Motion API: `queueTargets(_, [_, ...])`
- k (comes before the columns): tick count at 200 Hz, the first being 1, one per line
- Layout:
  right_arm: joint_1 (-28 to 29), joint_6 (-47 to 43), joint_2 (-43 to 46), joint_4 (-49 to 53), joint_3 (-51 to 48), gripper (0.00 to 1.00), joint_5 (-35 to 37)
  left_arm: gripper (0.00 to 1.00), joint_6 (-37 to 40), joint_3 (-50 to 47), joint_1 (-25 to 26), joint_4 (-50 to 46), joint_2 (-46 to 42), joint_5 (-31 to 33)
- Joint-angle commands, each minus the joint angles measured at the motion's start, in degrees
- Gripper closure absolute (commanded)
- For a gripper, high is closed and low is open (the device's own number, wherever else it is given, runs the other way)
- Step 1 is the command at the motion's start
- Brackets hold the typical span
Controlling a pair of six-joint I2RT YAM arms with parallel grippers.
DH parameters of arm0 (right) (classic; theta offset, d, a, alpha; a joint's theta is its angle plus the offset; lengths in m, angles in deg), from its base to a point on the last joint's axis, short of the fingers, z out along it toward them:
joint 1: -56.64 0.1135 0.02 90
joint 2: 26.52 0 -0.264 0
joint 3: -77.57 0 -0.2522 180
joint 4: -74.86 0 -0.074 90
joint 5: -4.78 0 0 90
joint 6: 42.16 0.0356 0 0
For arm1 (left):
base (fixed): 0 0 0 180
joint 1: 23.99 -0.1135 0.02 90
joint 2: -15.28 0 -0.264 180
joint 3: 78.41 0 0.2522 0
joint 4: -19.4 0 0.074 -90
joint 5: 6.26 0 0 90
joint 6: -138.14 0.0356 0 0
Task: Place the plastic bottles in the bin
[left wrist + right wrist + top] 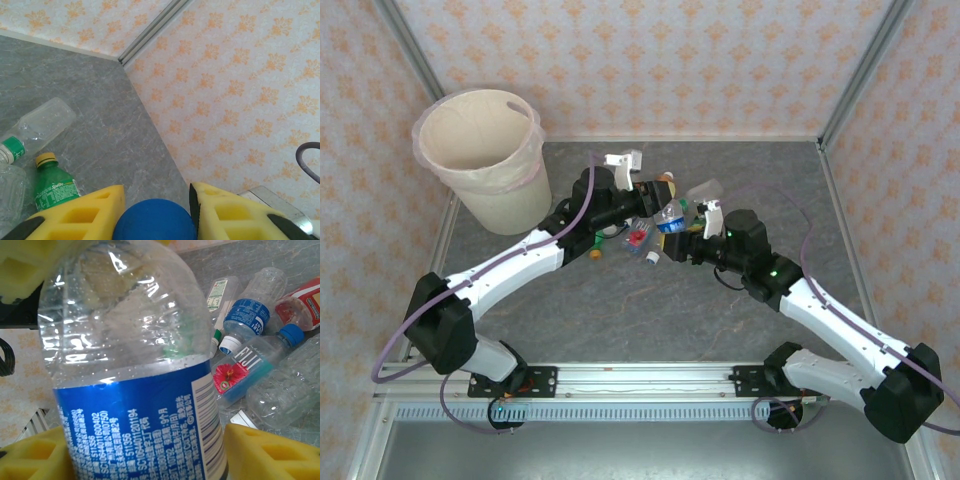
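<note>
my right fingers [270, 455]: yellow, matt, foam-like | clear bottle [130, 330]: thin glossy plastic, dented, with a slick blue printed label [140, 430] | my left fingers [80, 212]: same matt yellow | blue cap [154, 220]: smooth dull plastic | desk [650, 310] by the bin [500, 205]: grey marbled, matt | bin: matt cream plastic, filmy liner [525, 170]
</note>
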Motion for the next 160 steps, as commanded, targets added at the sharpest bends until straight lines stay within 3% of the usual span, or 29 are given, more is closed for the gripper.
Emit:
queueTargets(1, [0.33, -0.73, 1.30, -2.07, -0.85, 0.35, 1.28, 0.65, 0.76, 1.94, 1.08, -0.52, -0.85, 0.88])
queueTargets(24, [0.26, -0.71, 1.79, -2.25, -0.98, 0.34, 1.53, 0.67, 0.85, 2.03, 1.07, -0.87, -1.06, 1.15])
queueTargets(67, [0.25, 0.27, 2.01, -2.93, -1.25, 0.34, 1.44, 0.79, 1.51, 2.20, 1.17, -1.38, -1.00, 1.06])
queueTargets(160, [0.28, 0.72, 1.58, -2.76, -1.26, 0.24, 3.10, 0.83, 3.05, 3.21, 1.06, -2.60, -0.28, 3.34])
